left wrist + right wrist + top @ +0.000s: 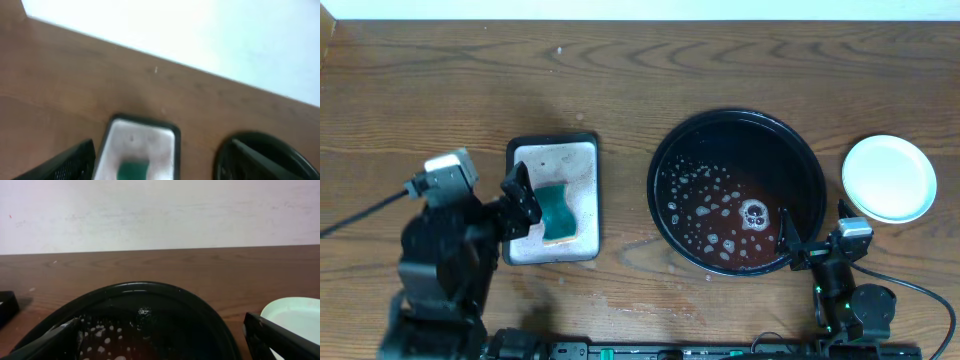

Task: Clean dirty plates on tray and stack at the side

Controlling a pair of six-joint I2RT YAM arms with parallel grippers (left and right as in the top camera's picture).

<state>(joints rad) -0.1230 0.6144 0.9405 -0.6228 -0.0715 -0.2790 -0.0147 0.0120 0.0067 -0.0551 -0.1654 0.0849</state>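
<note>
The large round black tray (738, 113) sat on the wooden worktop (720, 60), holding reddish liquid flecked with foam. A pale plate (888, 178) lay just beside it on the right, looking clean. The right gripper (815, 222) hung at the tray's near rim with its fingers spread wide and empty. The left gripper (520, 205), fingers also apart, hovered over the small silver tray (552, 150), next to the green sponge (558, 210).

The overhead camera looks straight down on the table (620, 70). Both wrist cameras sit low and close, facing the far wall (150, 210). All share the black tray (740, 140), probably the blurred left view too.
</note>
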